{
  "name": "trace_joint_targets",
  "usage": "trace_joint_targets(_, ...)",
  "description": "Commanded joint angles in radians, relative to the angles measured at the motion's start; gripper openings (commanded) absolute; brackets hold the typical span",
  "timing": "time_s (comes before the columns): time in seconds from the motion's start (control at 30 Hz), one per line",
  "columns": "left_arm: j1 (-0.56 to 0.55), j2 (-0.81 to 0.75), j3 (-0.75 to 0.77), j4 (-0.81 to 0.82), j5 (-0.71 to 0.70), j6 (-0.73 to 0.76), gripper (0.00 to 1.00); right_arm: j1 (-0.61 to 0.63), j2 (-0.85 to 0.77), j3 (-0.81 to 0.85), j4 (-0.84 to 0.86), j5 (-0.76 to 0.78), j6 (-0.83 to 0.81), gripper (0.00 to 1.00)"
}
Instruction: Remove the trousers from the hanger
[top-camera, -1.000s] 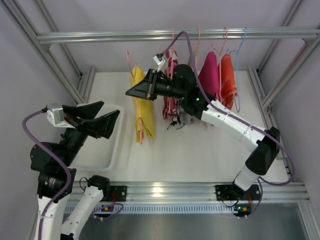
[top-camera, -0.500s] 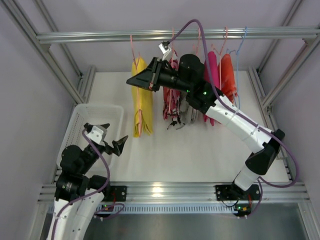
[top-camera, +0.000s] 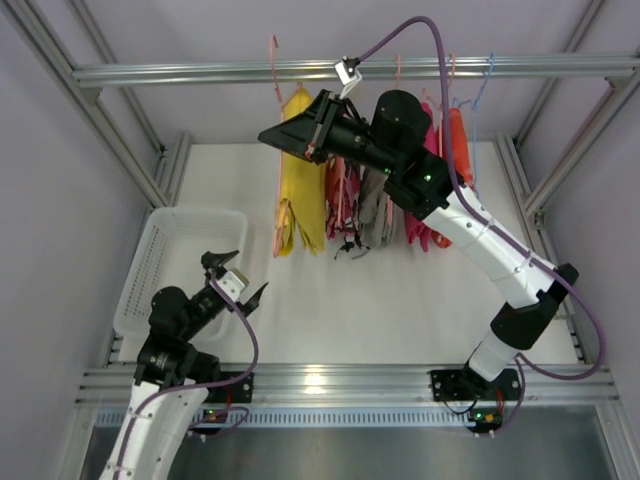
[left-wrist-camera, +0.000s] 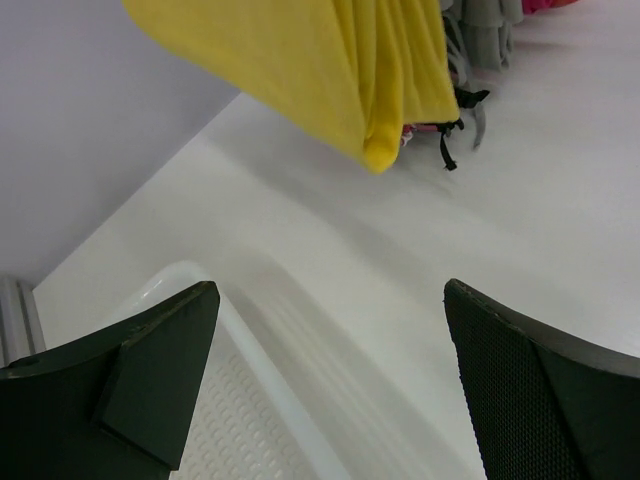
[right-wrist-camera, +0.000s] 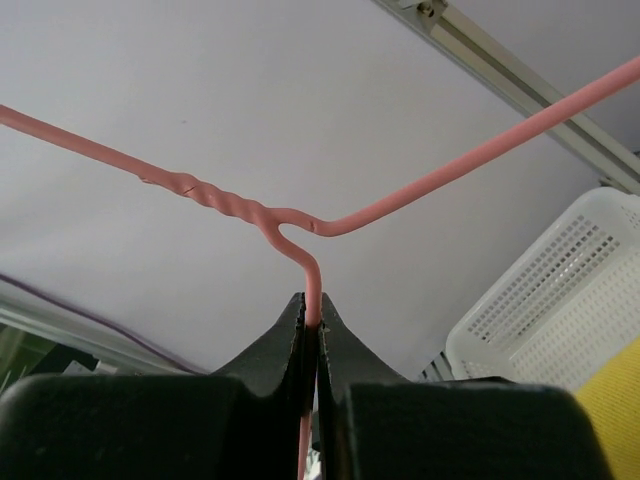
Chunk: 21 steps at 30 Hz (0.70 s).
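Hanging garment in hand: plain yellow trousers (top-camera: 300, 200), draped over a pink wire hanger (top-camera: 276, 60), falling in long soft folds with two rounded leg ends at the bottom
Place of the yellow trousers: over the far edge of the worktop (top-camera: 400, 300), left of its middle, at the left end of the row of clothes
Seen from the left wrist: the yellow cloth (left-wrist-camera: 330, 70) is smooth and unpatterned, and its lowest fold ends in a blunt tip above the white worktop
Right gripper (right-wrist-camera: 312, 325): pinched tight on one of the hanger's shoulder wires just below the twisted join, both fingers pressed flat against the wire
Right gripper from above (top-camera: 305, 135): up by the rail (top-camera: 200, 72), just in front of the yellow trousers' top
Left gripper (top-camera: 238, 272): spread wide with nothing between its fingers (left-wrist-camera: 150, 350), low over the near left corner of the worktop
Basket (top-camera: 160, 240): white, perforated, along the left edge of the worktop, just beside the left gripper
Other trousers on the rail: pink-white-black patterned pair (top-camera: 343, 205) touching the yellow one's right side, then grey (top-camera: 378, 210), magenta (top-camera: 420, 225) and orange (top-camera: 458, 145), partly hidden behind the right arm
Hanger hook: its top shows above the rail; whether it rests on the rail cannot be told
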Motion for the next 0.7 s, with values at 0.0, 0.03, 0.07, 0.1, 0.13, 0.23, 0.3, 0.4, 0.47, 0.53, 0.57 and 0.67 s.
trace_joint_targets(0.0, 0.003, 0.046, -0.071, 0.281, -0.012, 0.054, 0.99, -0.011, -0.065, 0.144, 0.107, 0.044, -0.037, 0.00)
trace_joint_targets(0.03, 0.003, 0.054, -0.086, 0.369, 0.000, 0.046, 0.99, -0.011, -0.067, 0.147, 0.101, 0.047, -0.039, 0.00)
trace_joint_targets(0.07, 0.003, 0.075, -0.099, 0.405, 0.014, 0.036, 0.99, -0.010, -0.069, 0.147, 0.098, 0.049, -0.043, 0.00)
trace_joint_targets(0.1, 0.001, 0.089, -0.113, 0.436, 0.029, -0.001, 0.99, -0.011, -0.070, 0.147, 0.090, 0.054, -0.046, 0.00)
trace_joint_targets(0.13, 0.001, 0.109, -0.113, 0.488, 0.033, -0.026, 0.99, -0.011, -0.072, 0.144, 0.084, 0.058, -0.049, 0.00)
trace_joint_targets(0.23, -0.006, 0.189, -0.097, 0.536, 0.051, -0.096, 0.99, -0.011, -0.076, 0.131, 0.082, 0.066, -0.053, 0.00)
trace_joint_targets(0.3, -0.019, 0.230, -0.103, 0.594, 0.045, -0.103, 0.99, -0.011, -0.072, 0.125, 0.088, 0.064, -0.051, 0.00)
trace_joint_targets(0.4, -0.052, 0.293, -0.108, 0.665, -0.001, -0.095, 0.99, -0.011, -0.062, 0.126, 0.098, 0.063, -0.043, 0.00)
trace_joint_targets(0.47, -0.080, 0.339, -0.107, 0.698, -0.013, -0.095, 0.99, -0.011, -0.056, 0.128, 0.102, 0.066, -0.039, 0.00)
trace_joint_targets(0.53, -0.132, 0.386, -0.108, 0.738, -0.047, -0.066, 0.99, -0.011, -0.053, 0.126, 0.104, 0.067, -0.037, 0.00)
trace_joint_targets(0.57, -0.158, 0.406, -0.105, 0.751, -0.132, -0.049, 0.99, -0.011, -0.052, 0.128, 0.102, 0.067, -0.034, 0.00)
trace_joint_targets(0.67, -0.252, 0.479, -0.093, 0.826, -0.297, 0.006, 0.99, -0.010, -0.053, 0.129, 0.104, 0.067, -0.033, 0.00)
